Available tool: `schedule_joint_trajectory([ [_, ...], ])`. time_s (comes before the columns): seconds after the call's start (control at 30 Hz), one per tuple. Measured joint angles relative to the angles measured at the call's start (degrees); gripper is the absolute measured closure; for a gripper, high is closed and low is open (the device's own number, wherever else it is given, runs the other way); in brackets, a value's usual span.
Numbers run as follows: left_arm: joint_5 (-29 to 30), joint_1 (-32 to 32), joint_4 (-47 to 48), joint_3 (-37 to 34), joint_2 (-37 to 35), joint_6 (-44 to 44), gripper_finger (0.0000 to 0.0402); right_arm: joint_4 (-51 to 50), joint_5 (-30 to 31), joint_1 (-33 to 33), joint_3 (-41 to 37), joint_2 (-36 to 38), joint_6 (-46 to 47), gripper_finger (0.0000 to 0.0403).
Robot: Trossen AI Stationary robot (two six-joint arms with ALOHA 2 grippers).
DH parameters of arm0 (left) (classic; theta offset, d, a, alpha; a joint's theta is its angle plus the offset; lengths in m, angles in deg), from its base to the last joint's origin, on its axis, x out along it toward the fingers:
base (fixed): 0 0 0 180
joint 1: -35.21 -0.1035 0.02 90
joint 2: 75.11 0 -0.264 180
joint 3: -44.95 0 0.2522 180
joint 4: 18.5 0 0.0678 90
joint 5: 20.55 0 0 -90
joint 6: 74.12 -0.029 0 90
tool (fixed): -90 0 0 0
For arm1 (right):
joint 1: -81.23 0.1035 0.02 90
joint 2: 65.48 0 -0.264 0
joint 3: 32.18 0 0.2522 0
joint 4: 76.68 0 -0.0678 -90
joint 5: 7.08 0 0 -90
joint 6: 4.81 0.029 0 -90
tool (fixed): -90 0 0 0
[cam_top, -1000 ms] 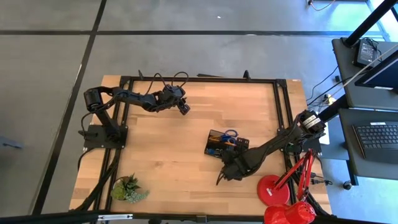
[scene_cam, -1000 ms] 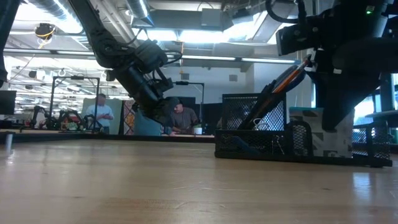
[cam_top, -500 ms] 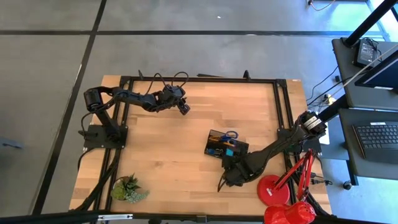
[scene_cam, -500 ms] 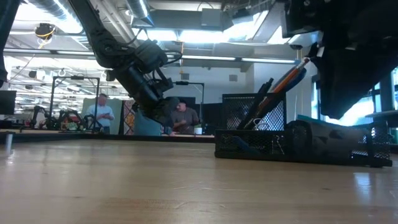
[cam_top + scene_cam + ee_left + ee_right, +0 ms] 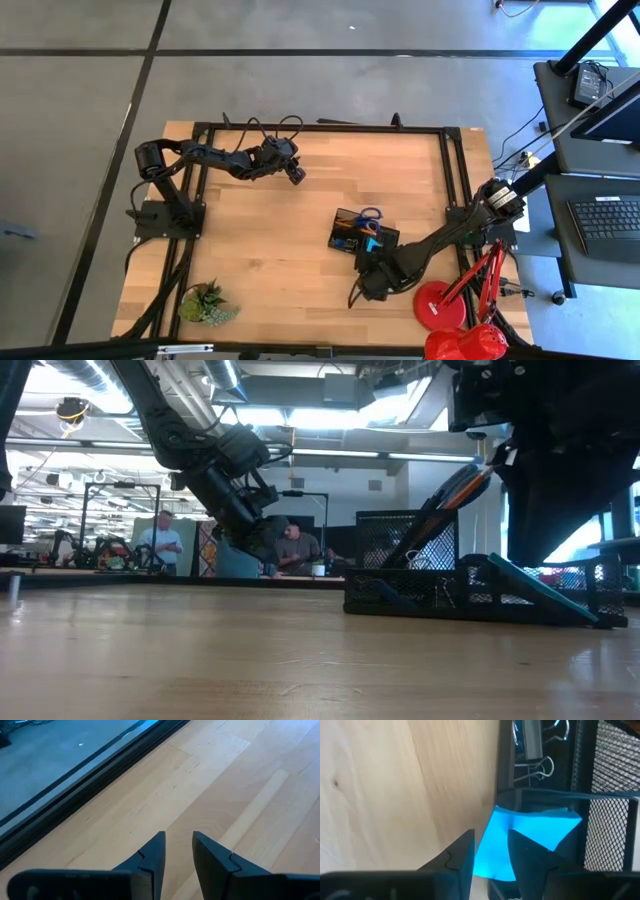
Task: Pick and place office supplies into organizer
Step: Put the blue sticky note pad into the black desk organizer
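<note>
No writing or brand can be read anywhere. The right gripper (image 5: 490,852) hangs just beside the organizer (image 5: 352,231), its fingers slightly parted and holding nothing. The blue note pad (image 5: 520,840) leans tilted across the organizer's wall, its lower part partly hidden behind those fingers in the right wrist view. 2 binder clips (image 5: 535,767) lie inside. The left gripper (image 5: 177,852) hovers well apart from the organizer, fingers slightly spread over bare surface (image 5: 240,780).

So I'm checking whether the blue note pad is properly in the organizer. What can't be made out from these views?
- High view: right gripper covers the organizer end; pad barely shows.
- Low view: blue note pad leans tilted; its lower edge shows in front of the mesh.
- Right wrist view: pad's near part is cut off by the fingers.
</note>
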Motion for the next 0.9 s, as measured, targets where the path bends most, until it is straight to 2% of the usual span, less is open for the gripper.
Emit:
schedule_joint_trajectory([
  [0.9, 0.0, 0.0, 0.0, 0.0, 0.0, 0.3, 0.0309, 3.7, -6.7, 1.2, 0.0, 0.1, 2.9, 0.0283],
])
